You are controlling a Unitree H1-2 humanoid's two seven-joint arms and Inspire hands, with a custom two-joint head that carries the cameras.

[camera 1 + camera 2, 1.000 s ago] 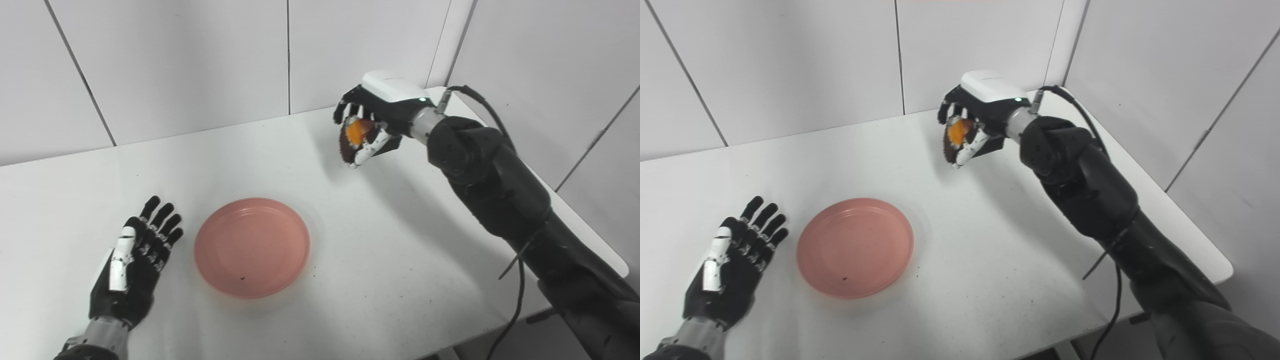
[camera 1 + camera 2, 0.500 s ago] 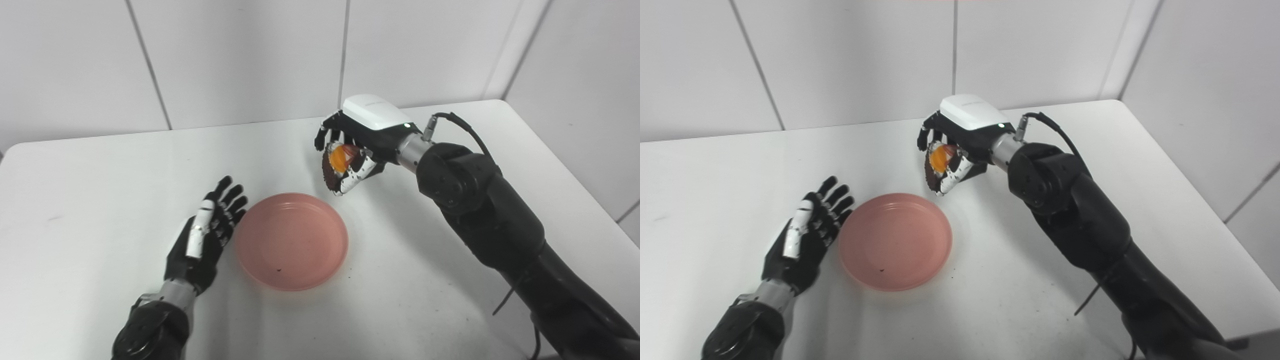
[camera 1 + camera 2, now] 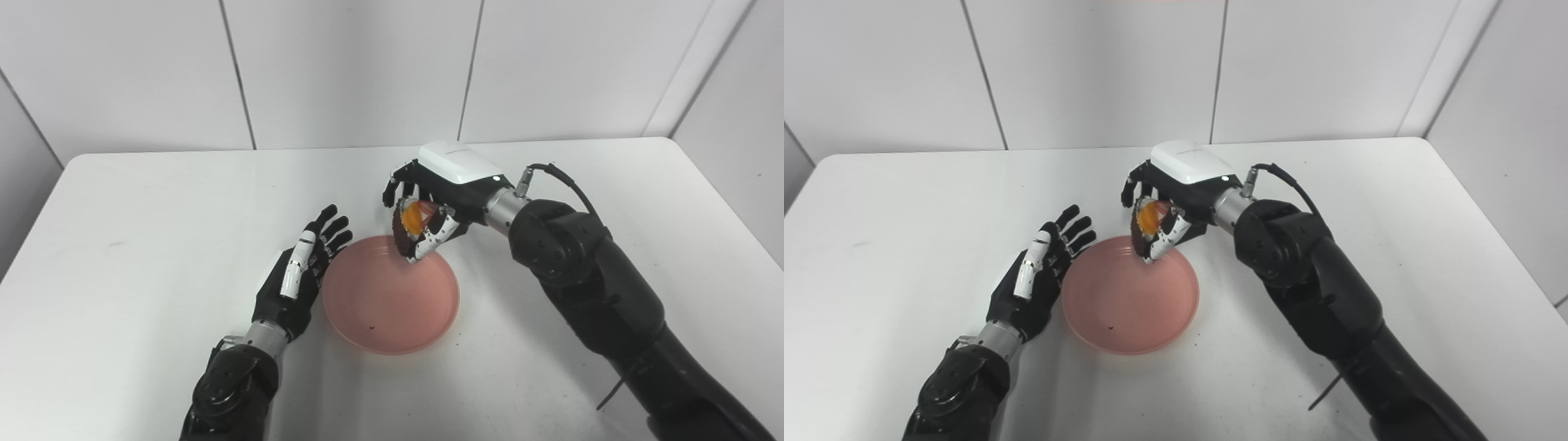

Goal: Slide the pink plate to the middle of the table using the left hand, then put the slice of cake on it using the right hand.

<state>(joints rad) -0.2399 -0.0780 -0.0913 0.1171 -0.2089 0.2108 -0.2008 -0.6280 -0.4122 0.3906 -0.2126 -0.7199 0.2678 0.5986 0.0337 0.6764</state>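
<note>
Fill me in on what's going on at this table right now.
The right hand holds the slice of cake just above the far rim of the pink plate, not yet set down. The left hand lies open, fingers spread, beside the plate's left edge. The plate sits about mid-table and holds no cake.

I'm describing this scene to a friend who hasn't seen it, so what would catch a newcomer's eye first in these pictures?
First, the right hand with its white back, shut on a dark slice of cake with an orange top, held over the far rim of the pink plate. That plate stands out at the middle of the white table. Beside its left edge rests the black left hand, open, fingers spread.
</note>
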